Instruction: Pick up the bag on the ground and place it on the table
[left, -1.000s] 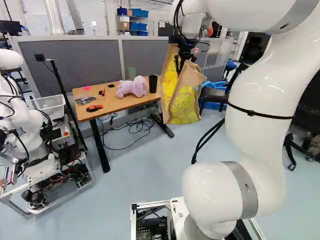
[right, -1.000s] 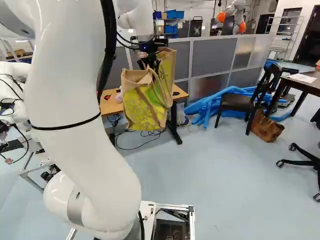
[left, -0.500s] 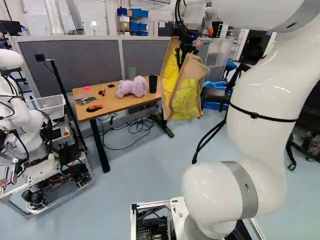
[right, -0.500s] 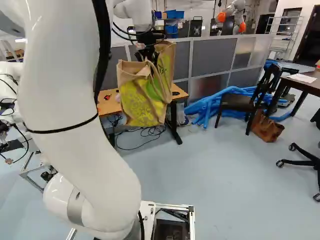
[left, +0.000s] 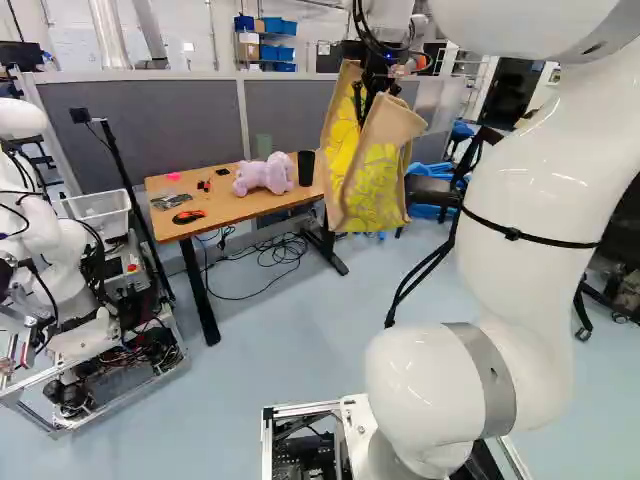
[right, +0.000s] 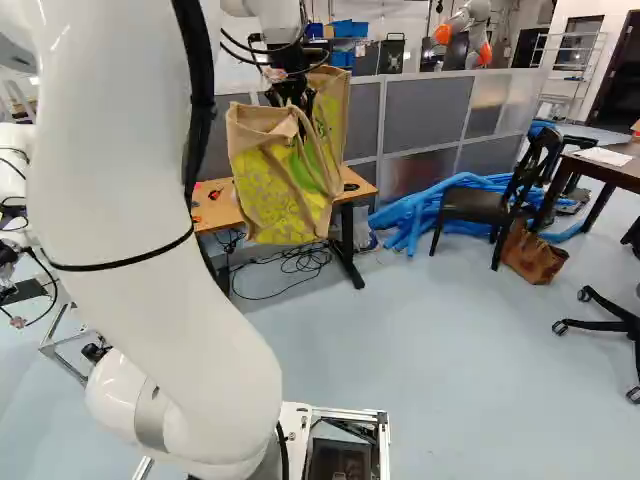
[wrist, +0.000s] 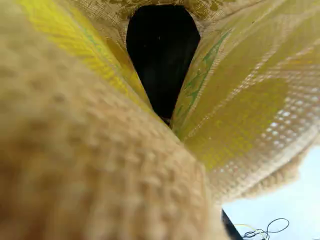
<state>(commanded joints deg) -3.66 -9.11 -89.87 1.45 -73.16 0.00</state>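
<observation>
Now the arm (left: 520, 240) arches high toward the table (left: 235, 206), its gripper (left: 370, 100) pointing down, closed on the bag (left: 376, 185), cloth hiding how wide. The bag's mouth faces up, its long axis near vertical, tilted slightly; it hangs right below the gripper, before the table's right end.
</observation>
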